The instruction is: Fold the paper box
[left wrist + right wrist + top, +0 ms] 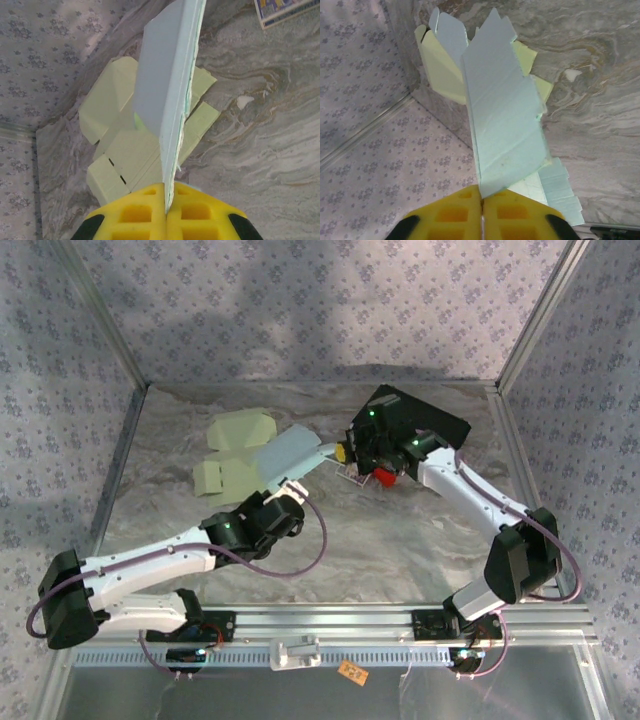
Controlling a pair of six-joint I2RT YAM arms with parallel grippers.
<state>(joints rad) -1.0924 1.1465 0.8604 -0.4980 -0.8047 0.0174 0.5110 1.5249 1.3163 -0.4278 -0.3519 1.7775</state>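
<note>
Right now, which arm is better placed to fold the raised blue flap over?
Probably right. The right gripper pinches the free end of the flap, farthest from the flat green box. The left gripper pinches its near edge, better for steadying.

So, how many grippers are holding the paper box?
2. The left gripper pinches the box at the near edge of its raised panel; the right gripper pinches that panel's right end.
</note>
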